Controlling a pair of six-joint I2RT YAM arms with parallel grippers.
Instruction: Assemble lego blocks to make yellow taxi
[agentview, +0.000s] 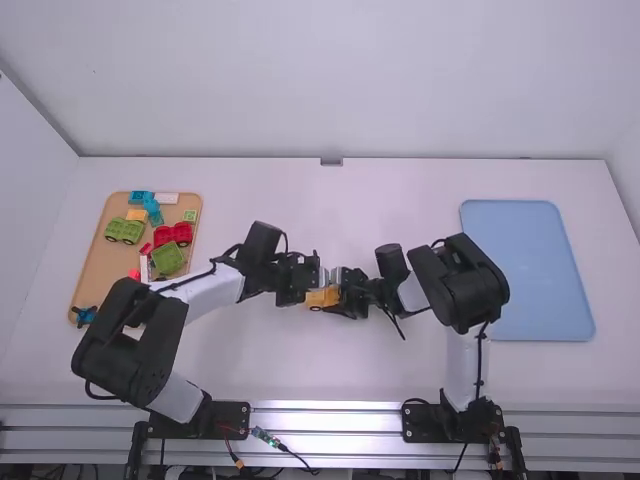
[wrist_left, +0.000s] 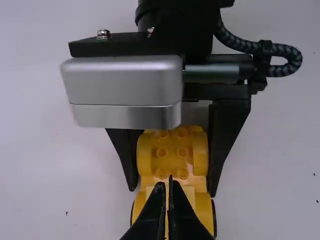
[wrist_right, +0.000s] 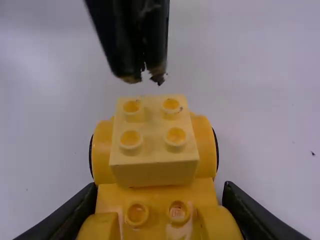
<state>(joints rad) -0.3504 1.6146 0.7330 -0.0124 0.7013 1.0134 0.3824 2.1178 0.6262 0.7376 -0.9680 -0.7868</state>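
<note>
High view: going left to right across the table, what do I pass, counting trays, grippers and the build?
Wooden tray of blocks → left gripper → yellow Lego car base → right gripper → blue tray.

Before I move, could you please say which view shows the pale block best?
The right wrist view: the pale block, unobstructed, shows all four studs. In the left wrist view, the left gripper partly hides it; in the high view, it merges into a small yellow patch.
</note>
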